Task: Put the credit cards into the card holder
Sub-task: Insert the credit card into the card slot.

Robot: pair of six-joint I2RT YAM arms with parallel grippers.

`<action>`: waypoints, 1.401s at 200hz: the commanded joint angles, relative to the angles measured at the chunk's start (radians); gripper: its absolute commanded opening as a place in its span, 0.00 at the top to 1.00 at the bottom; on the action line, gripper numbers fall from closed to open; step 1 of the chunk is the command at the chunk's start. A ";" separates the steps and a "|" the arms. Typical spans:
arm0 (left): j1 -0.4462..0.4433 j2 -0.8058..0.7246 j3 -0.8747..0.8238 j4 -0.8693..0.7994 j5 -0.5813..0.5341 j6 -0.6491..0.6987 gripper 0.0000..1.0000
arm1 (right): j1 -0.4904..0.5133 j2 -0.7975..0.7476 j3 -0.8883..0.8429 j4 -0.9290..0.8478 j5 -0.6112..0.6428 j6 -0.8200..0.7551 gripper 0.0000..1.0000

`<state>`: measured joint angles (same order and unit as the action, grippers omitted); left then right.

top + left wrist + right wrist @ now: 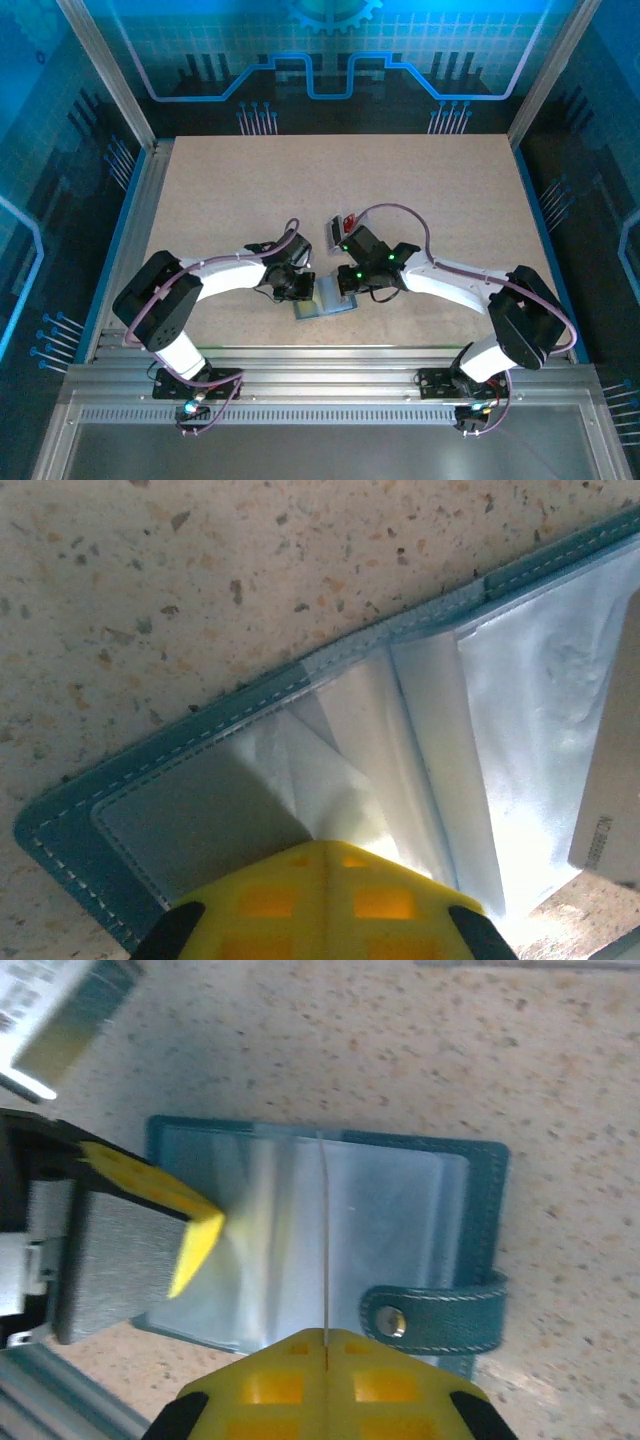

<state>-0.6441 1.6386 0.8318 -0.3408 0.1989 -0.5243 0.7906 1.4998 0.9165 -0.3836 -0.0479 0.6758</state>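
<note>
The card holder lies open on the speckled desk, low in the middle of the top view, just where the two arms meet. In the right wrist view its teal cover spreads across the middle of the frame, with clear plastic pages inside and the tab clasp with its metal snap at lower right. The right tool sits at the bottom centre, its yellow fingers clenched together; a credit card stands edge-on and runs straight into the seam between them, so it appears pinched there. The left tool is also clenched, at the bottom of its own view, where folds of the plastic pages rise toward its tips; I cannot tell whether it actually grips one. Its yellow finger shows at the left of the right wrist view, touching the pages. A red thing and a black one lie outside the holder, on the desk just above the right arm's wrist in the top view. A grey card shows at the right edge of the left wrist view.
</note>
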 commanded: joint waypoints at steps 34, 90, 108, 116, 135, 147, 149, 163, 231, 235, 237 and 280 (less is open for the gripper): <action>0.012 0.004 -0.051 -0.024 -0.001 -0.002 0.98 | -0.017 0.036 0.013 0.145 -0.132 -0.016 1.00; 0.018 -0.008 -0.053 -0.030 0.007 0.001 0.98 | -0.031 0.108 0.025 0.157 -0.113 -0.033 1.00; 0.021 -0.014 -0.051 -0.035 0.009 0.002 0.98 | -0.034 0.119 0.018 0.160 -0.106 -0.038 1.00; 0.023 -0.017 -0.052 -0.037 0.009 0.003 0.98 | -0.033 0.124 0.013 0.164 -0.105 -0.037 1.00; 0.025 -0.024 -0.050 -0.038 0.015 -0.001 0.98 | -0.034 0.137 0.000 0.172 -0.100 -0.032 1.00; 0.028 -0.032 -0.051 -0.037 0.032 -0.006 0.98 | -0.035 0.139 -0.009 0.175 -0.093 -0.030 1.00; 0.029 -0.034 -0.052 -0.035 0.037 -0.008 0.98 | -0.035 0.139 -0.012 0.175 -0.092 -0.031 1.00; 0.048 -0.048 -0.058 -0.019 0.071 -0.023 0.97 | -0.037 0.136 -0.023 0.174 -0.077 -0.028 1.00; 0.114 -0.092 -0.083 0.014 0.175 -0.076 0.94 | -0.043 0.147 -0.074 0.176 -0.068 -0.019 1.00; 0.114 -0.092 -0.084 0.009 0.168 -0.078 0.94 | -0.042 0.148 -0.076 0.179 -0.067 -0.016 1.00; 0.115 -0.092 -0.085 0.007 0.164 -0.080 0.94 | -0.043 0.149 -0.077 0.180 -0.068 -0.016 1.00; 0.118 -0.087 -0.108 -0.027 0.085 -0.090 0.96 | -0.049 0.163 -0.076 0.179 -0.079 -0.012 1.00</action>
<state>-0.5346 1.5677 0.7532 -0.3187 0.3294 -0.5968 0.7513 1.6249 0.8631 -0.1722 -0.1394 0.6582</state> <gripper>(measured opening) 0.057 0.063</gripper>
